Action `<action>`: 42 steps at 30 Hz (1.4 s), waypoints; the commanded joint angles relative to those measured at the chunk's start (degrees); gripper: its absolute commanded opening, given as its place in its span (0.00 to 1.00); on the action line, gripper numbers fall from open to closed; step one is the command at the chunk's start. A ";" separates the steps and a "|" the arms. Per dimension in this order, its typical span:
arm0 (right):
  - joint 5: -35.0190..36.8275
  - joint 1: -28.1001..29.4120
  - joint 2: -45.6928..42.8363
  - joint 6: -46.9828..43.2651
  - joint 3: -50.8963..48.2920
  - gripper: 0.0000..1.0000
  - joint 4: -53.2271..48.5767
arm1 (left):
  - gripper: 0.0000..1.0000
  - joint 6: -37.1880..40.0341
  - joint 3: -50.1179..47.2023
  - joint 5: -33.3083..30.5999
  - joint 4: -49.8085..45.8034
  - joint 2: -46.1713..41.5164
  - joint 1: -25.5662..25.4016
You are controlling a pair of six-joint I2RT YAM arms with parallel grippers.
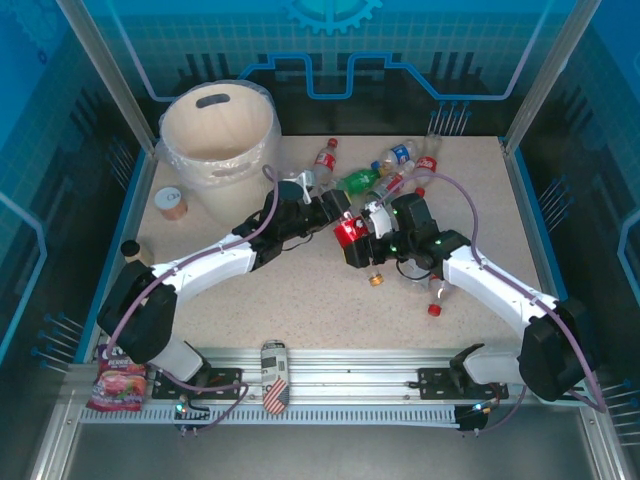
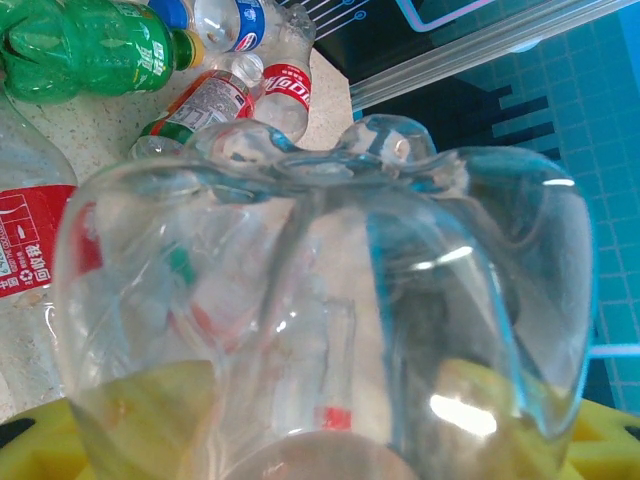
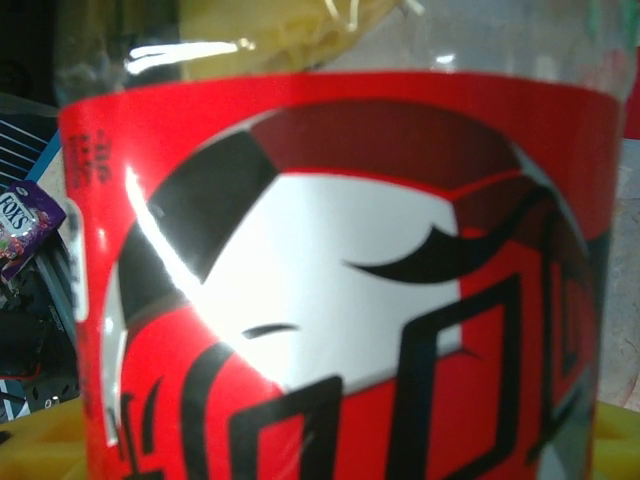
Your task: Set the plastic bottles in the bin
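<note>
The cream-white bin [image 1: 220, 140] stands at the far left of the table. My left gripper [image 1: 335, 208] [image 2: 320, 440] is closing on a clear bottle [image 2: 330, 300] whose lobed base points away from the camera. My right gripper [image 1: 368, 235] [image 3: 320, 455] has the same bottle, by its red label [image 1: 350, 232] [image 3: 340, 280], between its jaws; how tightly they hold it is hidden. More plastic bottles lie behind: a green one [image 1: 358, 180] [image 2: 90, 45], a red-labelled one [image 1: 325, 158] and a blue-labelled one [image 1: 398, 155] [image 2: 240, 20].
A clear bottle [image 1: 440, 288] lies by the right forearm, with its red cap [image 1: 434, 310] on. A tan-lidded container [image 1: 172, 203] sits left of the bin. A striped can [image 1: 274, 375] and a candy pack [image 1: 120, 385] rest at the near rail.
</note>
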 commanded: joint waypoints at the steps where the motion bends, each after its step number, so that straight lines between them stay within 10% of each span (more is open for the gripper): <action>1: -3.22 0.45 -1.19 -0.98 0.62 0.77 0.30 | 0.55 -0.32 1.41 -1.77 1.06 0.33 -0.17; 6: -3.25 -2.00 -2.35 -2.23 2.84 0.99 -4.29 | 0.53 1.69 2.96 -2.31 -0.69 -0.24 0.57; 16: -2.94 -14.19 -12.49 -0.83 1.86 1.00 -11.31 | 0.40 13.90 17.83 -1.92 -11.46 -1.90 5.58; 25: 0.62 -15.26 -13.02 -0.71 -2.57 1.00 -15.00 | 0.00 29.20 38.26 -8.79 -23.62 -5.07 13.51; 42: 1.26 -15.04 -12.11 -0.50 -4.38 1.00 -14.03 | 0.00 51.79 50.18 -30.17 -28.03 1.20 30.91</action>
